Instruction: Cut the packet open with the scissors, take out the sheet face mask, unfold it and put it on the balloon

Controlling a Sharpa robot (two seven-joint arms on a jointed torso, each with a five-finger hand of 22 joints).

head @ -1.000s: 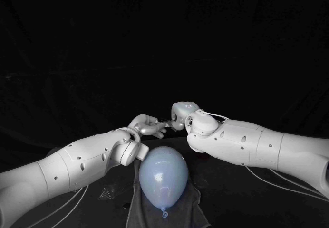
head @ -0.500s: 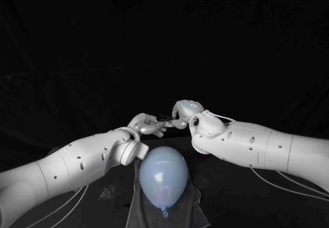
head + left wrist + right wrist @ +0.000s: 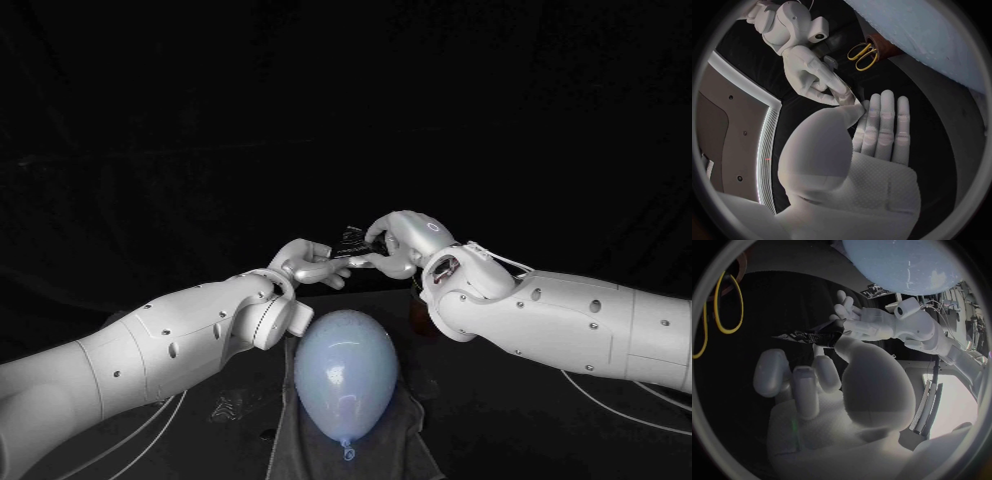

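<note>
obstacles: balloon [image 3: 343, 370] mid-table, scissors [image 3: 862, 52] near it | room — beyond them

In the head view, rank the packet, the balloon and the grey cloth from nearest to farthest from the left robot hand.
1. Packet: right at the fingertips of the left robot hand.
2. Balloon: on the table just robot-side of that hand.
3. Grey cloth: its visible part lies around the balloon's knotted end, closest to the robot's body, so farthest.
</note>
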